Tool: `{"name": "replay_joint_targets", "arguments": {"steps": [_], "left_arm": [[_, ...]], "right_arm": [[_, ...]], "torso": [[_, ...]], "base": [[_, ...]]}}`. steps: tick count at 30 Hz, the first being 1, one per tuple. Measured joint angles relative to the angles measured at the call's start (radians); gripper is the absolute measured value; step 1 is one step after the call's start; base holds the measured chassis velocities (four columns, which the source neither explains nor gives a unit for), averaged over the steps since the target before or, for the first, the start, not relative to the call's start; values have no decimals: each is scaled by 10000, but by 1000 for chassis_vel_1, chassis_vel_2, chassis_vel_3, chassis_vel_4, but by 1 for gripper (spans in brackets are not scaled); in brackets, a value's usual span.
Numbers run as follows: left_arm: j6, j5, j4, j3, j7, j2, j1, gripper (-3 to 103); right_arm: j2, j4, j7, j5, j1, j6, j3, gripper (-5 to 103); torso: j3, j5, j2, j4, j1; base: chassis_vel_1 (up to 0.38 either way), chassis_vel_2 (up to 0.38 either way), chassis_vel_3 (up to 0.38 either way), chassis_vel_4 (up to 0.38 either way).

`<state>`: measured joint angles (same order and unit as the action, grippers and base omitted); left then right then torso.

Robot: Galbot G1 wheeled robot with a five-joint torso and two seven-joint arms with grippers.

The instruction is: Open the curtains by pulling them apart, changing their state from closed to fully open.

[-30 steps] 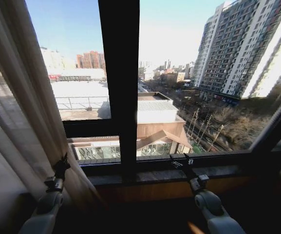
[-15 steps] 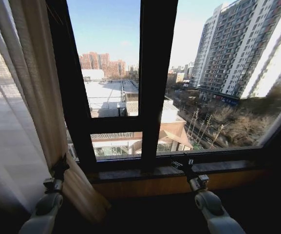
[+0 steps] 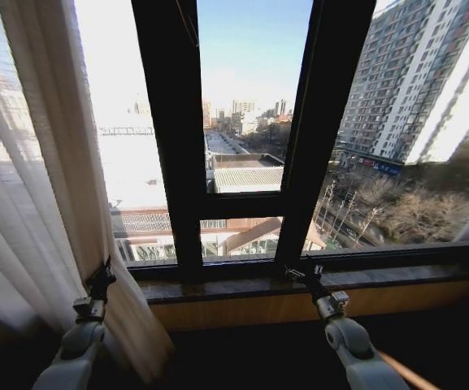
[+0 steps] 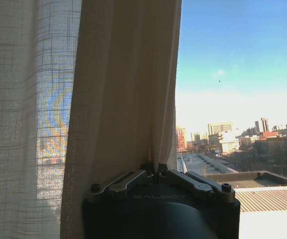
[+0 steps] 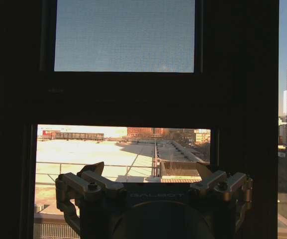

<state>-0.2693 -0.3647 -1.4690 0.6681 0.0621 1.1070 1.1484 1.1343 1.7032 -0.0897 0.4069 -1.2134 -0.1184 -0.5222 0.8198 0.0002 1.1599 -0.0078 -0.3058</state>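
Note:
The sheer cream curtain [image 3: 47, 203] hangs bunched in pleats down the left side of the head view, leaving the window glass bare to its right. My left gripper [image 3: 100, 278] is at the curtain's inner edge, low down, just above sill height. In the left wrist view the curtain [image 4: 118, 99] drapes straight into the left gripper [image 4: 155, 169], whose fingers meet on a fold of the fabric. My right gripper [image 3: 303, 272] hovers over the window sill [image 3: 242, 287] near the middle, touching no fabric. In its wrist view the right gripper [image 5: 150, 172] has its fingers spread, with nothing between them.
Two dark vertical window bars [image 3: 169, 138] [image 3: 319, 122] stand behind the grippers, with a cross rail between them. The stone sill has a wooden front panel [image 3: 299, 305] below it. Outside are rooftops and a tall apartment block [image 3: 413, 81].
In the head picture the window bars sit farther right and a second bar has come into view. Both grippers keep their places in the picture, the left still at the curtain's edge.

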Motion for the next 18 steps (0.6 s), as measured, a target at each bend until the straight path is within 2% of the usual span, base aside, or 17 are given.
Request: {"name": "replay_joint_targets", "arguments": {"steps": [18], "left_arm": [[-122,170,185,-82,19,77,-122,0]], "right_arm": [[0,1,0,0,0,0,0,100]], "torso": [[0,-2,1,0,1]], "base": [[380,320,-375,-328]]}}
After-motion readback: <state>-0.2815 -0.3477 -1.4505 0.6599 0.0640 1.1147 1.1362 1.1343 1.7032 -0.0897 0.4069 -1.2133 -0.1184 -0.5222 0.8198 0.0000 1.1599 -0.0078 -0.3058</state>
